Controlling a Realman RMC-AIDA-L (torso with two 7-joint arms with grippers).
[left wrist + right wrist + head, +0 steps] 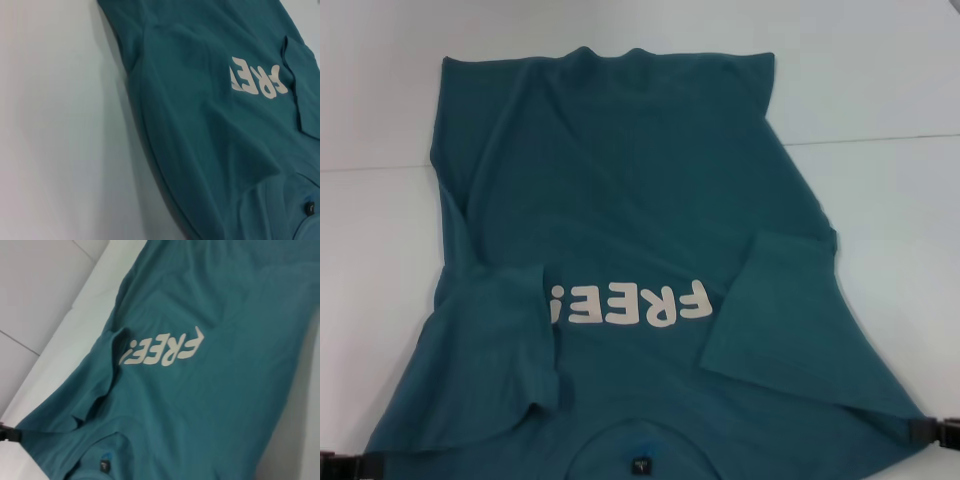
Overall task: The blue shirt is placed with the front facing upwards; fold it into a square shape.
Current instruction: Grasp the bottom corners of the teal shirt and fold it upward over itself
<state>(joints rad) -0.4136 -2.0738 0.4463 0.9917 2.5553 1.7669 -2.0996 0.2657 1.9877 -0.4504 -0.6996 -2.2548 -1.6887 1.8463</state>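
The blue shirt (640,190) is a plain dark teal-blue all over, with no stripe or print apart from the off-white lettering (630,305) across its chest. A small dark neck label (640,467) sits inside the collar. The worktop (880,80) beneath is plain white, and the left tool (342,466) and right tool (938,432) are black.

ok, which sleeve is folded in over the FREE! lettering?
The sleeve on the robot's left: its edge covers the tip of the FREE! lettering. The sleeve on the robot's right lies folded in beside the print, clear of it.
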